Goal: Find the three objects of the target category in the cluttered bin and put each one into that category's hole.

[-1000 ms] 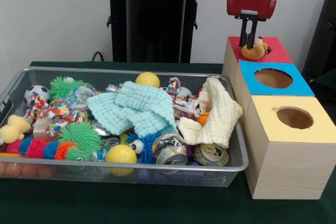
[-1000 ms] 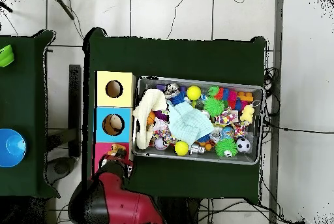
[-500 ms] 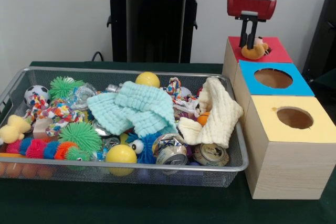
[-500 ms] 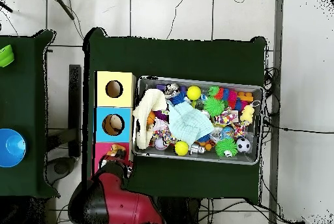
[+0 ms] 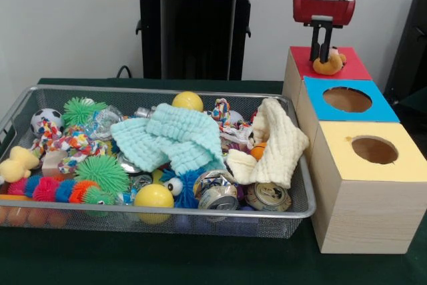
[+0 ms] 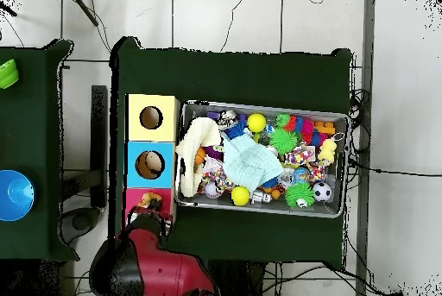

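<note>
The gripper (image 5: 324, 50) stands over the red box (image 5: 347, 66), jaws closed on a plush toy (image 5: 328, 64): soft, light, squashable; pinch its body's middle.

A dark green cloth covers the desk (image 6: 250, 77), which serves as the landmark here. Behind the desk in the front view stands a plain pale grey wall (image 5: 67, 18), evenly lit, with no window showing. At the desk's right end in that view a black panel (image 5: 412, 45) rises along the picture's edge. From overhead, the desk stands on a floor of large pale tiles (image 6: 401, 94) with dark joints. Thin black cables (image 6: 371, 172) trail over the tiles to the right of the desk. To the desk's left stands a second green-covered table (image 6: 34, 129), carrying a blue bowl (image 6: 15, 195) and a small green object (image 6: 7, 72).
</note>
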You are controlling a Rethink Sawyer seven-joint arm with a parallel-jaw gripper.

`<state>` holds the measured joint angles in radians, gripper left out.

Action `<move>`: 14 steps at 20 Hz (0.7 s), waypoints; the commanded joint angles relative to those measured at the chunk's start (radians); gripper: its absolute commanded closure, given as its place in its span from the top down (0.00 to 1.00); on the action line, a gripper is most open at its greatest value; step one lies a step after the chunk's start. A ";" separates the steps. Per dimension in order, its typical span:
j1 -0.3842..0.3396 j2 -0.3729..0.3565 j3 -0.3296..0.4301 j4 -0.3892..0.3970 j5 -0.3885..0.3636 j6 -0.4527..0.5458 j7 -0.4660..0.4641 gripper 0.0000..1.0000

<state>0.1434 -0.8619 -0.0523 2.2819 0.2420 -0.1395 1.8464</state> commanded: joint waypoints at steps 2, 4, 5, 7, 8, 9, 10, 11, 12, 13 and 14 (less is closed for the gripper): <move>-0.036 0.000 0.145 0.067 -0.031 0.166 0.158 0.00; -0.039 -0.001 0.150 0.066 -0.030 0.173 0.154 0.00; -0.039 0.001 0.150 0.065 -0.029 0.175 0.153 0.00; -0.039 0.003 0.151 0.063 -0.028 0.177 0.150 0.00; -0.040 0.004 0.153 0.064 -0.028 0.177 0.150 0.00; -0.042 0.004 0.154 0.065 -0.028 0.176 0.149 0.00; -0.046 0.004 0.157 0.068 -0.025 0.172 0.155 0.00; -0.033 0.004 0.142 0.064 -0.024 0.166 0.151 1.00; -0.029 0.005 0.136 0.062 -0.027 0.163 0.148 1.00; -0.024 0.005 0.131 0.060 -0.029 0.161 0.144 1.00; -0.022 0.008 0.127 0.058 -0.035 0.155 0.138 1.00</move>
<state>0.1216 -0.8771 -0.0008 2.3308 0.2424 -0.0822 1.8467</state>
